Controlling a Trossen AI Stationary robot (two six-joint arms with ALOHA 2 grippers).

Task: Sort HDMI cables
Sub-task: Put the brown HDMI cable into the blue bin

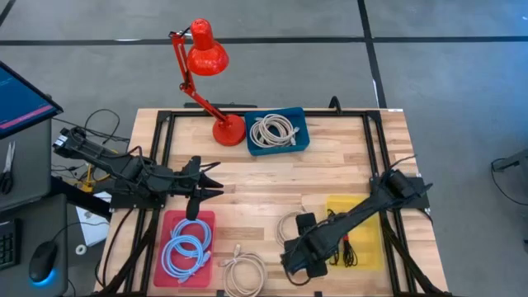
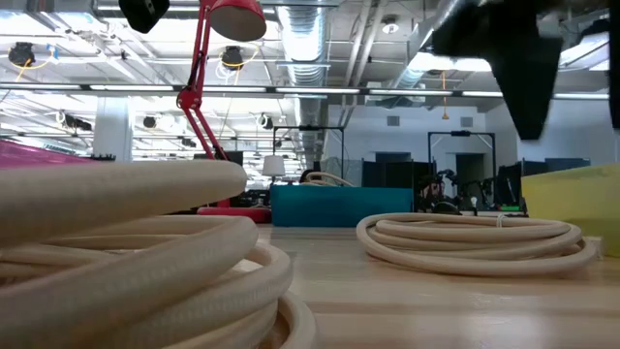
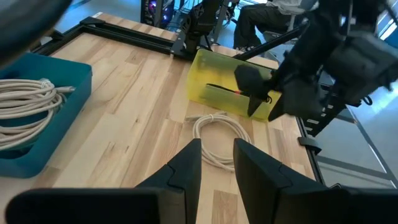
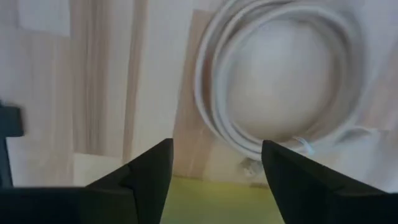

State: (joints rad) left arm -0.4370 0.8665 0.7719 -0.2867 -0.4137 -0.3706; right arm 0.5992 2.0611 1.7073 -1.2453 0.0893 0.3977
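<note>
Beige-white HDMI coils: one lies flat on the table (image 1: pixel 289 225) (image 4: pixel 280 74) (image 3: pixel 217 138), one sits near the front edge (image 1: pixel 243 272) (image 2: pixel 126 252), and more fill the blue bin (image 1: pixel 276 132). Light-blue coils (image 1: pixel 188 247) lie in the pink tray. Thin black cables (image 1: pixel 351 247) lie in the yellow tray (image 1: pixel 367 210). My right gripper (image 1: pixel 306 223) (image 4: pixel 214 155) hangs open over the flat beige coil, by the yellow tray's left edge. My left gripper (image 1: pixel 210 180) (image 3: pixel 217 149) hovers open above the pink tray's far edge, holding nothing.
A red desk lamp (image 1: pixel 206 58) stands at the far edge beside the blue bin. A black frame (image 1: pixel 165 124) borders the table. Bare wood lies between the blue bin and the two grippers. A monitor, keyboard and mouse sit off the table's left side.
</note>
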